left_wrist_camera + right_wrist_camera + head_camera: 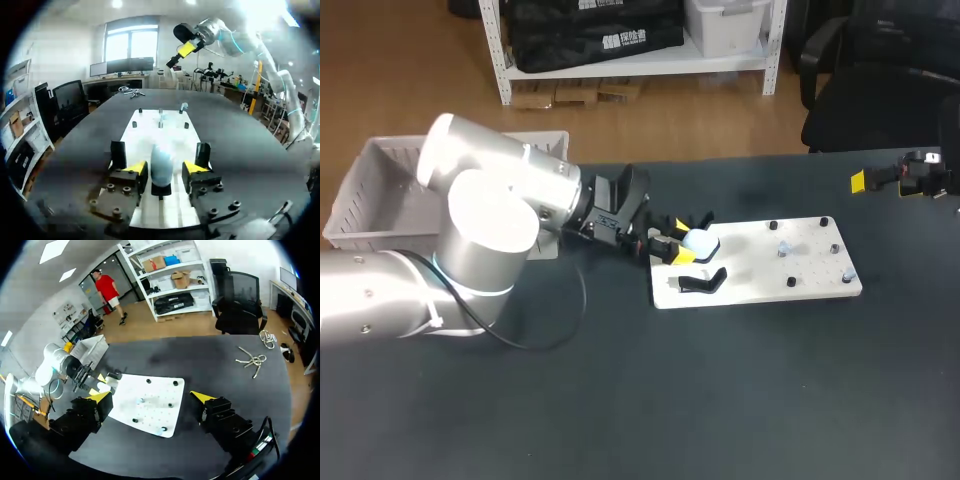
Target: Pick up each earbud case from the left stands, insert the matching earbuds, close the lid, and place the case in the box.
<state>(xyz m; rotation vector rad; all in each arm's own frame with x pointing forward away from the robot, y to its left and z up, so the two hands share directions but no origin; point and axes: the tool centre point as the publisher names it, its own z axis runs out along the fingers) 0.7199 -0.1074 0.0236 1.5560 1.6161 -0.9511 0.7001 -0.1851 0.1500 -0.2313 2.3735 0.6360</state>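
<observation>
A pale blue earbud case point(161, 161) stands upright on a black stand at the near end of the white board point(160, 125). My left gripper point(164, 171) straddles it, open, with a thin gap showing between each yellow tip and the case. From above, the case point(701, 240) is at the board's left end with the left gripper point(682, 243) beside it. A second black stand point(703, 282) next to it is bare. A small pale piece point(784, 246) sits among black pegs on the board. My right gripper point(152, 397) hangs wide open, high above the table's right side, holding nothing.
A white basket point(380, 190) stands on the table's left, behind my left arm. The white board point(760, 262) lies mid-table. A few pieces of knotted pale cord lie on the dark tabletop beyond the board. My right gripper point(890, 180) is at the back right.
</observation>
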